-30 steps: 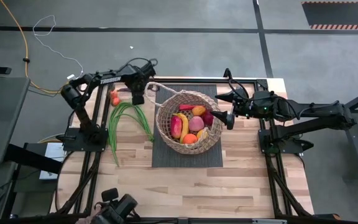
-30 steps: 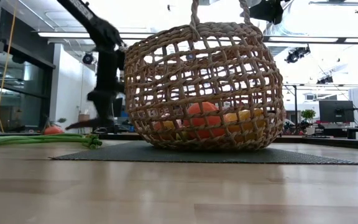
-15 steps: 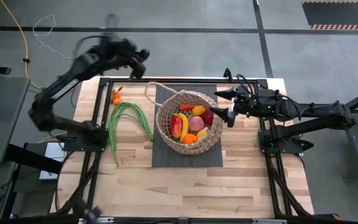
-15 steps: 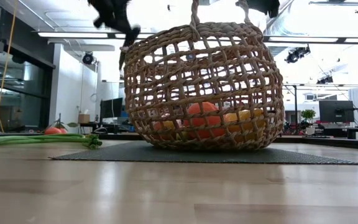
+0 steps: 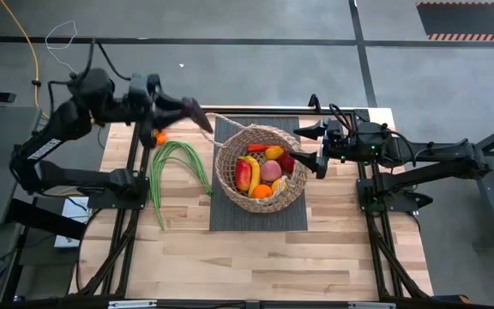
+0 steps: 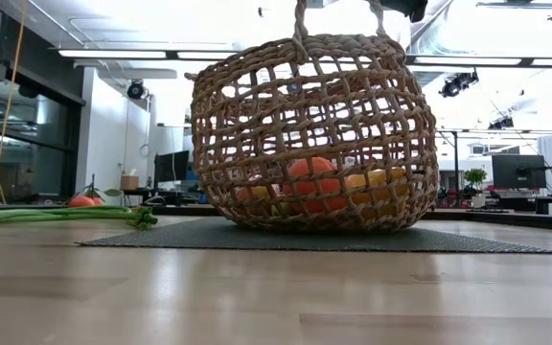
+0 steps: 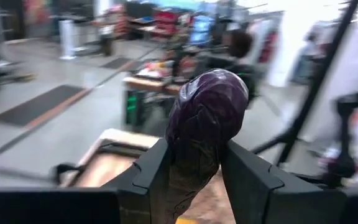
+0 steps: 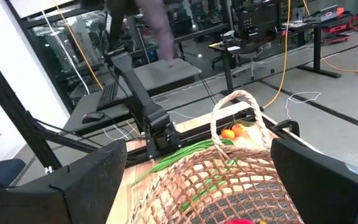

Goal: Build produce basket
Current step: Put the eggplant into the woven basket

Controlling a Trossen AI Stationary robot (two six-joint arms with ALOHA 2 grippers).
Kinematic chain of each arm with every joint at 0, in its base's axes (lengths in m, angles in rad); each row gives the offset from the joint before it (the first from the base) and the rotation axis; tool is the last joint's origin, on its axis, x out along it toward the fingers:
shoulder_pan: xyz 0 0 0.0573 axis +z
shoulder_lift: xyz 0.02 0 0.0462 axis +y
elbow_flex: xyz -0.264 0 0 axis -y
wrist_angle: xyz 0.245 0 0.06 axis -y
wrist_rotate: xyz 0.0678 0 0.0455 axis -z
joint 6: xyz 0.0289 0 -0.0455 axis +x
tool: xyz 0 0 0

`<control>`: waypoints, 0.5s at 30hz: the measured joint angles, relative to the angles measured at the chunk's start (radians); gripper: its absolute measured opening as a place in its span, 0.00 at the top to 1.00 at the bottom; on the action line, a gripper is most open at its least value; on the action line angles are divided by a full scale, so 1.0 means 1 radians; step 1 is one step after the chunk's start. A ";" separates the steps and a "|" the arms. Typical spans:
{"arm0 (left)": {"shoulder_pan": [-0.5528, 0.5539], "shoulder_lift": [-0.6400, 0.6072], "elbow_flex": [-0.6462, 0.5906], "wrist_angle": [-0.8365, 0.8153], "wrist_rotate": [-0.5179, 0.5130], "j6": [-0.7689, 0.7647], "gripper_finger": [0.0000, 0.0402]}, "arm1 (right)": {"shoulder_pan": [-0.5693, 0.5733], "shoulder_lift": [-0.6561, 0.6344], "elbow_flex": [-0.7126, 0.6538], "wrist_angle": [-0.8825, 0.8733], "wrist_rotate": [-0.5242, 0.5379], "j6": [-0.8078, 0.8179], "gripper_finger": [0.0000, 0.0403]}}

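The tan wicker basket (image 5: 230, 184) stands on a dark mat (image 5: 230, 219) and holds produce (image 5: 262, 170): a banana, a pink fruit, an orange and others. Green bean stalks (image 5: 174, 167) and a small orange fruit (image 5: 159, 136) lie on the table left of it. My left gripper (image 5: 189, 109) hangs high over the table's far left, shut on a purple eggplant (image 7: 207, 112). My right gripper (image 5: 309, 148) stands open at the basket's right rim, with one finger on either side of the view over the rim (image 8: 229, 186), touching nothing. My left gripper pinches the eggplant's body (image 7: 188, 165) between its two fingers (image 7: 248, 177). The rounded end (image 7: 210, 99) sticks out past the fingertips. The fingers lie level and point toward the table's right. The eggplant is lifted clear, up near the basket's far-left loop handle (image 5: 211, 120).
A black frame (image 5: 131, 159) runs along the table's left and right sides. The basket's near loop handle (image 6: 300, 19) stands upright. Bare wood lies in front of the mat (image 5: 256, 257). Desks and screens fill the room beyond.
My left gripper has risen from table height by the basket's far-left side. It has drawn back toward the table's left and tipped from pointing down to level. The eggplant has gone up with it, clear of the table. My right gripper has stayed at the basket's rim.
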 joint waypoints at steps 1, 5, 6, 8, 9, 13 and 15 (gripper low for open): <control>-0.037 -0.007 -0.034 0.050 -0.001 -0.010 0.70 | 0.000 0.000 0.000 0.000 0.000 0.000 0.04; -0.138 -0.037 -0.197 0.271 -0.071 -0.049 0.70 | 0.000 0.000 0.000 0.000 0.000 0.000 0.04; -0.146 -0.043 -0.231 0.318 -0.100 -0.065 0.70 | 0.000 0.000 0.000 0.000 -0.001 0.000 0.04; -0.148 -0.050 -0.276 0.368 -0.133 -0.085 0.70 | 0.000 0.000 0.000 0.000 -0.001 0.000 0.04; -0.148 -0.050 -0.289 0.377 -0.135 -0.088 0.70 | 0.000 0.000 0.000 0.000 -0.001 0.000 0.04; -0.150 -0.039 -0.315 0.383 -0.131 -0.118 0.70 | 0.000 0.000 0.000 0.000 -0.001 0.000 0.04; -0.151 -0.030 -0.321 0.379 -0.123 -0.122 0.70 | 0.000 0.000 0.000 0.000 -0.001 0.000 0.04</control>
